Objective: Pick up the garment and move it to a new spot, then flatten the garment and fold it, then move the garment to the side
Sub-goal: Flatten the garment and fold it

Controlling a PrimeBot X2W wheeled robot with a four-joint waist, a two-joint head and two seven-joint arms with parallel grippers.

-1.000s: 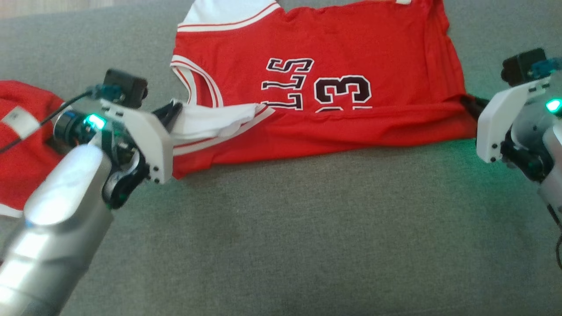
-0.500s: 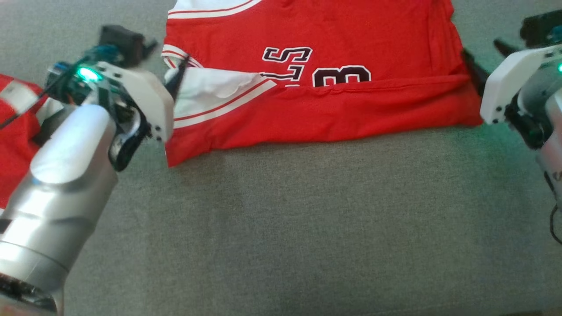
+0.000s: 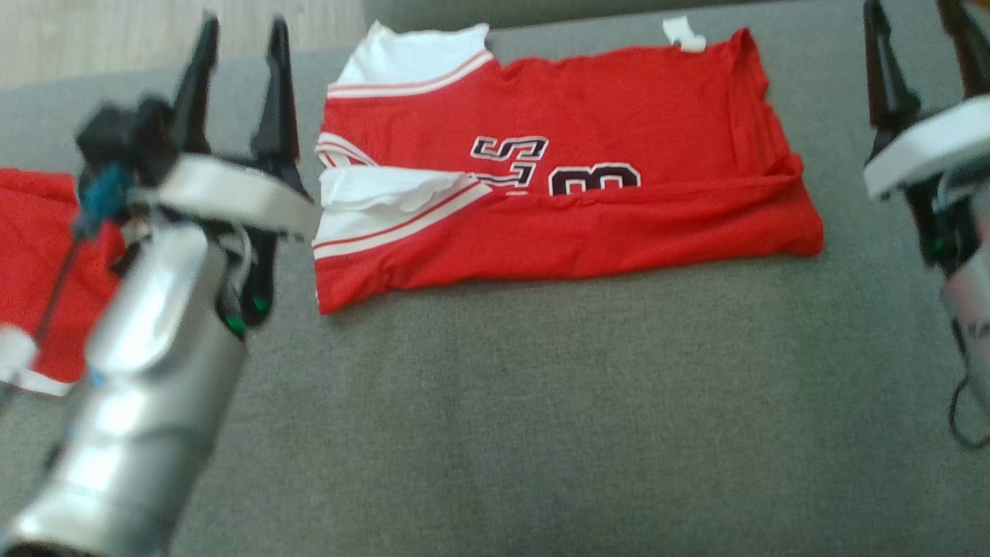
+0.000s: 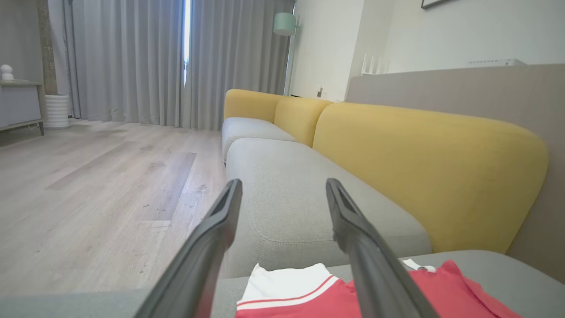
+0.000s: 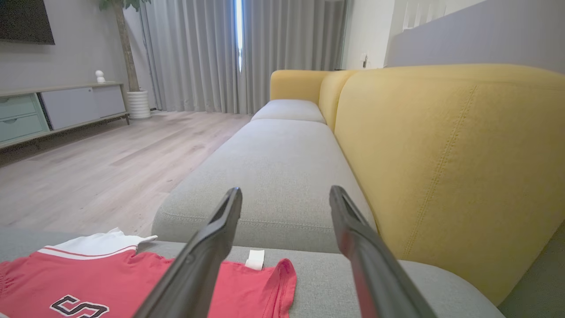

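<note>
The garment is a red jersey with white trim and black numbers, lying on the grey sofa seat with its near part folded over. My left gripper hangs just left of the jersey's white-trimmed end, open and holding nothing, fingers pointing away. Just off the jersey's right end, my right gripper is also open and free of the cloth. The left wrist view shows the left gripper open above the garment. The right wrist view shows the right gripper open above the garment.
Another red cloth lies on the seat at far left, partly behind my left arm. A yellow backrest runs along the sofa's far side. Wooden floor lies beyond the seat's edge.
Both grippers went from shut at the garment's ends to open, let the cloth go, and swung so their fingers point away. The fold stays in place. The head camera also shifted.
</note>
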